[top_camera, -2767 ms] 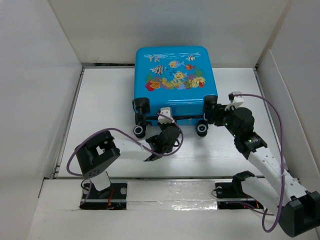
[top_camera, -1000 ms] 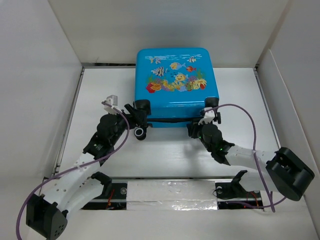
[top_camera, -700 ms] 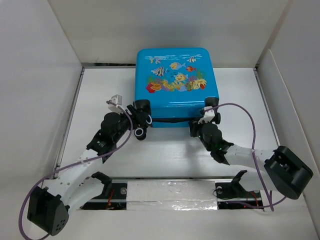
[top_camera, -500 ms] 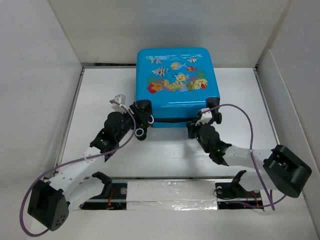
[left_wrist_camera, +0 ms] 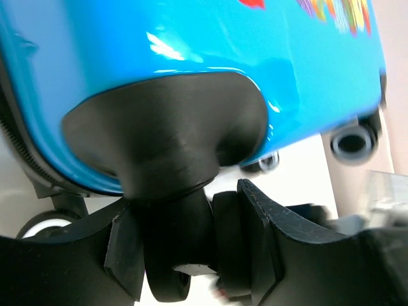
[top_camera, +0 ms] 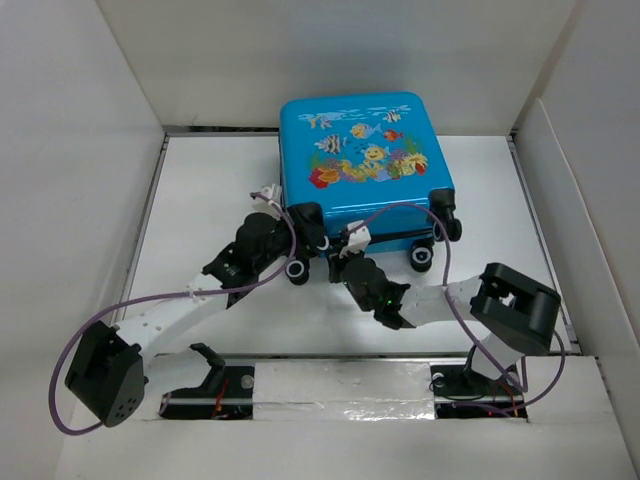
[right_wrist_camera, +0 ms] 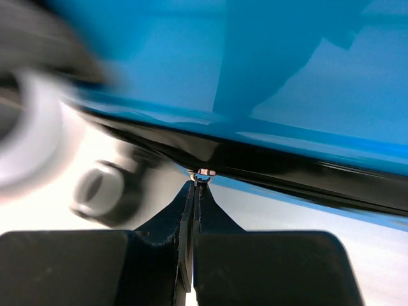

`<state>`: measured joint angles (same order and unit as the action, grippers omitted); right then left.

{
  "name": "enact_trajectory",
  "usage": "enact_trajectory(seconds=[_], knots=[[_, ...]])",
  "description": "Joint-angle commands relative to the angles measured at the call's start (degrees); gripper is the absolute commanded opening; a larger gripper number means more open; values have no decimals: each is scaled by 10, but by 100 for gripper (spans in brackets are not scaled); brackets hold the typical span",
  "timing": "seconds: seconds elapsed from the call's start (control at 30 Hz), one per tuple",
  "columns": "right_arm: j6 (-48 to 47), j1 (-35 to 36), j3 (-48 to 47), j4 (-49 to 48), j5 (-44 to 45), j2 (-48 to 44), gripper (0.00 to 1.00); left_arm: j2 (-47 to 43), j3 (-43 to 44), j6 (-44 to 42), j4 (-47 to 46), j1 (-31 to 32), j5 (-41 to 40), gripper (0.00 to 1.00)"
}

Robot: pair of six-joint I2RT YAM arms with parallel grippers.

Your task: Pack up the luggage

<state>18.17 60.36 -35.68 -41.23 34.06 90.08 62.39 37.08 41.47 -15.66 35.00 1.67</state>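
Observation:
The luggage (top_camera: 365,150), a bright blue hard-shell case with a fish print, lies flat and closed at the back of the table, turned slightly counter-clockwise. My left gripper (top_camera: 301,226) is shut on the black wheel (left_wrist_camera: 182,248) at its near left corner, with one finger (left_wrist_camera: 124,255) on each side of it. My right gripper (top_camera: 346,256) is near the left end of the near edge. Its tips (right_wrist_camera: 196,186) are shut on the small metal zipper pull (right_wrist_camera: 203,173) on the black zip band (right_wrist_camera: 287,175).
White walls (top_camera: 80,150) close in the table on the left, back and right. A raised ledge (top_camera: 340,380) runs along the near edge over the arm bases. Purple cables (top_camera: 400,215) loop from both wrists. Two more wheels (top_camera: 421,259) stick out at the near right corner.
The right gripper has shut on the zipper pull and drawn it left, from the near right corner almost to the near left one. The luggage has shifted right and turned. The left gripper has closed on the wheel.

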Motion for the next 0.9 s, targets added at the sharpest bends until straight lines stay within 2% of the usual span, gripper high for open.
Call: enact_trajectory(seconds=[0.0, 0.1, 0.3, 0.37, 0.43, 0.47, 0.57, 0.6, 0.73, 0.8, 0.83, 0.87], knots=[[28, 63, -57, -92, -88, 37, 0, 22, 85, -10, -136, 88, 61, 43], [41, 69, -80, -143, -99, 67, 0, 11, 93, -10, -138, 103, 47, 43], [99, 79, -91, -255, -133, 133, 0, -6, 84, 14, -158, 103, 70, 43], [105, 85, -79, -272, -130, 137, 3, -15, 79, 11, -152, 103, 65, 49], [114, 85, -45, -263, -118, 120, 24, -24, 73, -1, -125, 103, 35, 55], [120, 92, -30, -253, -102, 107, 47, -39, 70, -8, -113, 103, 20, 60], [131, 92, 31, -185, -51, 31, 66, -81, 49, -31, -71, 103, -71, 66], [129, 92, 45, -149, -41, -11, 68, -92, 33, -35, -54, 103, -118, 66], [116, 113, 105, -61, -29, -109, 70, -154, -18, -30, -22, 89, -213, 63], [115, 125, 115, -12, -4, -147, 64, -183, -53, -26, -19, 70, -215, 49], [114, 131, 119, 32, 2, -166, 59, -190, -63, -25, -19, 70, -211, 41], [113, 131, 120, 56, 7, -205, 41, -195, -74, -25, -19, 70, -208, 23]])
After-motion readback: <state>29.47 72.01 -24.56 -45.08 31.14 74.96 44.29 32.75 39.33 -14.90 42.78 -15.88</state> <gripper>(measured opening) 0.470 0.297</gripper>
